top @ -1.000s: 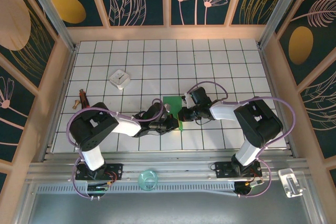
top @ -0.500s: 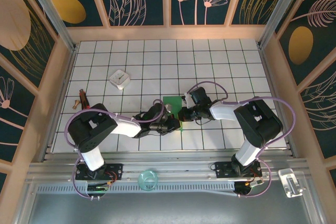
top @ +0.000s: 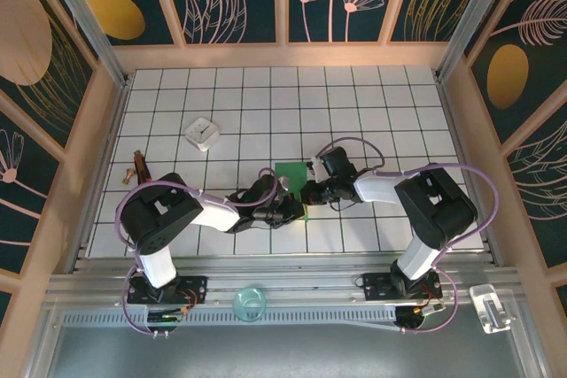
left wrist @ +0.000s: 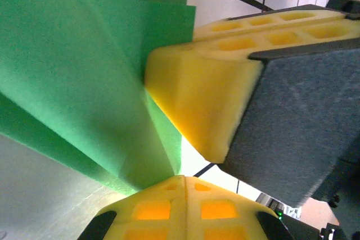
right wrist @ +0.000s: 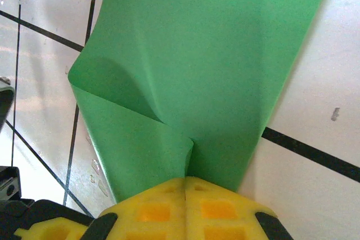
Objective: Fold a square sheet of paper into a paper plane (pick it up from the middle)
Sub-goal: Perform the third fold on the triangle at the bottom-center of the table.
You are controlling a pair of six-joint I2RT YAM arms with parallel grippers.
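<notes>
The square sheet of paper (top: 289,172) is bright green, folded and creased, and lies at the middle of the tiled table between both arms. My left gripper (top: 290,210) is shut on its near edge. In the left wrist view my yellow fingertips (left wrist: 184,177) meet on a fold of the sheet (left wrist: 73,82), with a finger of the right gripper (left wrist: 202,105) pressed close against the paper. My right gripper (top: 307,192) is shut on the sheet's right side. The right wrist view has it (right wrist: 185,179) pinching a curled flap of the sheet (right wrist: 208,54).
A small white square box (top: 202,133) sits on the tiles at the back left. A small brown object (top: 137,165) lies by the left wall. Wooden walls close in the table's left, right and far sides. A clear round object (top: 250,301) rests on the front rail.
</notes>
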